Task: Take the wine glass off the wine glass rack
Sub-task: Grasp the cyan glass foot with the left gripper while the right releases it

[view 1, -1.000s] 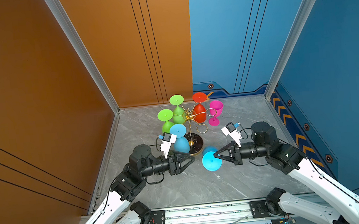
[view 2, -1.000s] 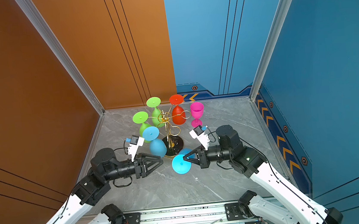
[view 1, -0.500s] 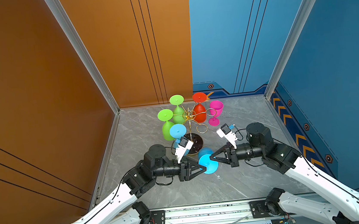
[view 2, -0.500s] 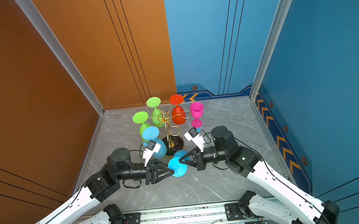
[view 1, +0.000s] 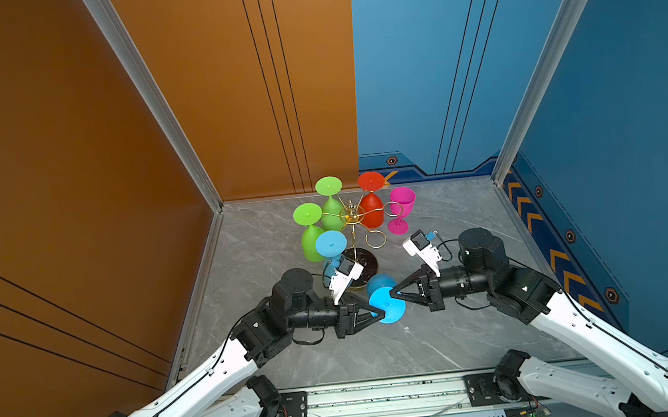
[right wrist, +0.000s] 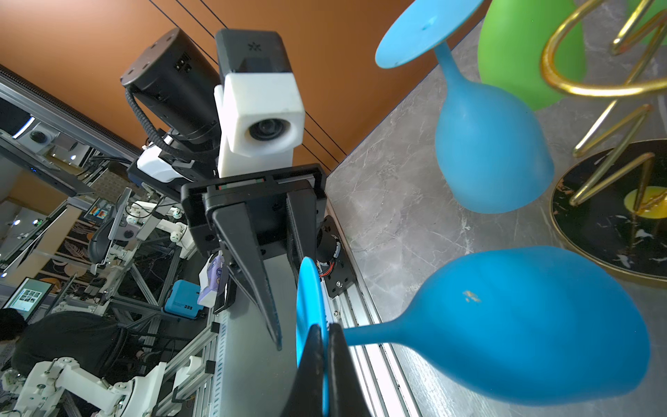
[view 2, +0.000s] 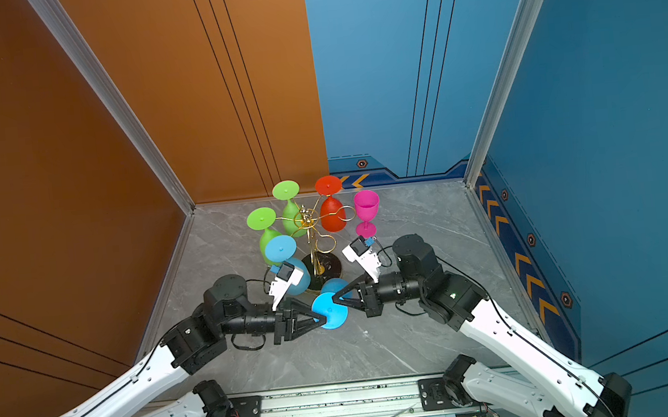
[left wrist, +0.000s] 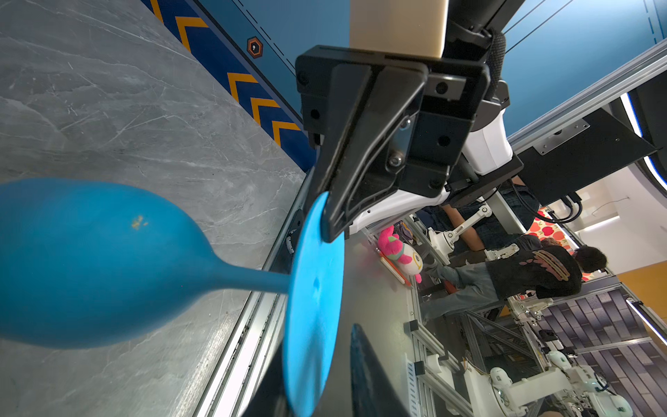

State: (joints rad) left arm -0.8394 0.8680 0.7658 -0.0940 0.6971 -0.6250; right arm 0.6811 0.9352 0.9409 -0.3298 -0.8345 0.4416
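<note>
Holds sky-blue plastic wine glass (view 1: 387, 305) clear of gold wire rack (view 1: 352, 216), right tool (view 1: 391, 294) clamped on foot, left tool (view 1: 379, 314) agape; awaits handover to left tool.

The wine glass (view 1: 390, 306) is blue, the wine glass rack (view 1: 351, 215) gold, its base (view 1: 367, 262) black marbled, the tabletop (view 1: 263, 233) grey.

The left wrist camera (view 1: 345, 274) hides part of the hanging glass (view 1: 330, 243); the held glass (left wrist: 90, 263) runs off the edge.
</note>
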